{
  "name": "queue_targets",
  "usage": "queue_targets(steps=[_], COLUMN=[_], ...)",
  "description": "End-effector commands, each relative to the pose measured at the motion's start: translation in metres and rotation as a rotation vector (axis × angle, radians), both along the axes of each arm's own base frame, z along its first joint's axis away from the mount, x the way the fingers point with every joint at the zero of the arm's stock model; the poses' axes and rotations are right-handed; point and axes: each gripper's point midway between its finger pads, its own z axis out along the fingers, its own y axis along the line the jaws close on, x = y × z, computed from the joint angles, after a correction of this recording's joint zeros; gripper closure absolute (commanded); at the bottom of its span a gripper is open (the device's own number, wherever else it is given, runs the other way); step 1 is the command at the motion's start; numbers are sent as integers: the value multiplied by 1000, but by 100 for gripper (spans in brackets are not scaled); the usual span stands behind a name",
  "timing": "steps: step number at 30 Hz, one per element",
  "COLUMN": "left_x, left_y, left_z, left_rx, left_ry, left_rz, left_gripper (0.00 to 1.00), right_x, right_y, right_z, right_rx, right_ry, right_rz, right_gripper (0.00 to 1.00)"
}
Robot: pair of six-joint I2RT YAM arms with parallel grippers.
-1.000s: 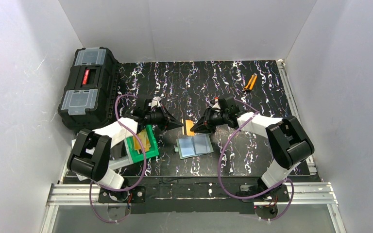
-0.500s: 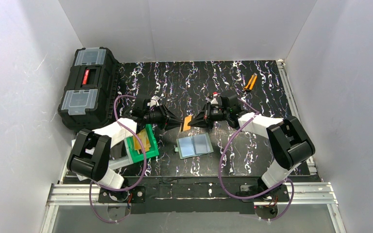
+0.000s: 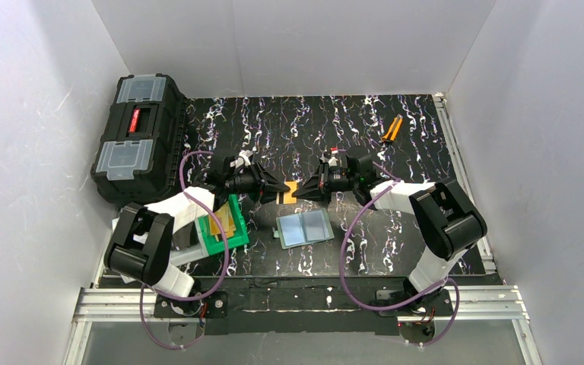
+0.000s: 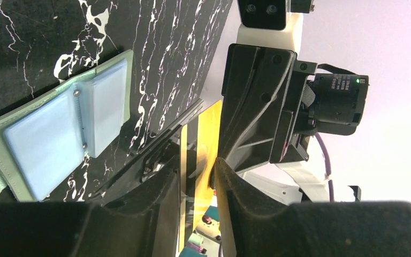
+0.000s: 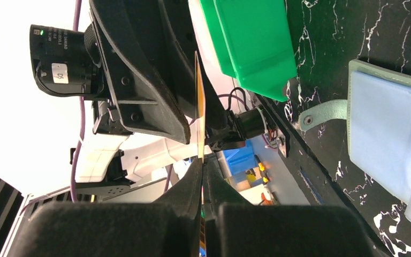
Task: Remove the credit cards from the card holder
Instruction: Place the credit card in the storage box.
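Note:
The card holder (image 3: pixel 304 226) lies open on the black mat, its pale blue pocket panels up (image 4: pixel 59 134) (image 5: pixel 390 144). Above and behind it an orange-gold credit card (image 3: pixel 290 192) hangs on edge between the two grippers. My right gripper (image 3: pixel 301 192) (image 5: pixel 202 160) is shut on one end of the card (image 5: pixel 199 107). My left gripper (image 3: pixel 280 188) (image 4: pixel 197 166) is open, one finger on each side of the card's other end (image 4: pixel 206 144), with a gap showing. Another gold card (image 3: pixel 222 223) lies in the green bin.
The bright green bin (image 3: pixel 224 242) (image 5: pixel 251 37) sits under the left arm at the mat's left edge. A black toolbox (image 3: pixel 137 137) stands at the back left. An orange-handled tool (image 3: pixel 391 129) lies at the back right. White walls close in the table.
The right gripper has shut on the card and the left gripper's jaws have parted. Both grippers and the card have risen a little, towards the back of the mat.

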Motion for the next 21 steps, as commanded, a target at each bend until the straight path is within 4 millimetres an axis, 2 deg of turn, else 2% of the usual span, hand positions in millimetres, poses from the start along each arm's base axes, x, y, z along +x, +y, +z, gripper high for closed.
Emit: queue_targets(steps=[1,4,5,8,10,11,13,14,16,21], left_x=[-8,-8,-9,-14,-18,-22,-30,-35,-43,-74], left_y=[-2,-2,-2,6,21,31,53,66,95,187], left_z=[28,32,33,31,27,26,25,26,32,22], left_rx=[-68,-66,-60,11,137,210,352,430,590,1067], left_ry=[-44,-51,-55,-73,-98,-111,-135,-148,-186,-107], left_rz=[-37,-41,-43,-47,-33,-31,-19,-13,24,115], left_gripper=[77,98,100,100,100,100,100,100,100,100], right_x=[1,2,2,2,2,2,2,3,4,12], right_y=[1,1,1,-4,-13,-19,-30,-36,-45,-62], right_z=[14,15,16,11,4,2,-2,-4,-9,-16], right_rx=[42,35,25,-87,-211,-267,-359,-395,-464,-605], right_ry=[-41,-49,-60,-94,-150,-161,-186,-199,-219,-272], right_rz=[15,19,23,30,32,29,12,6,-6,-10], right_gripper=[99,99,94,54,28,19,7,3,2,2])
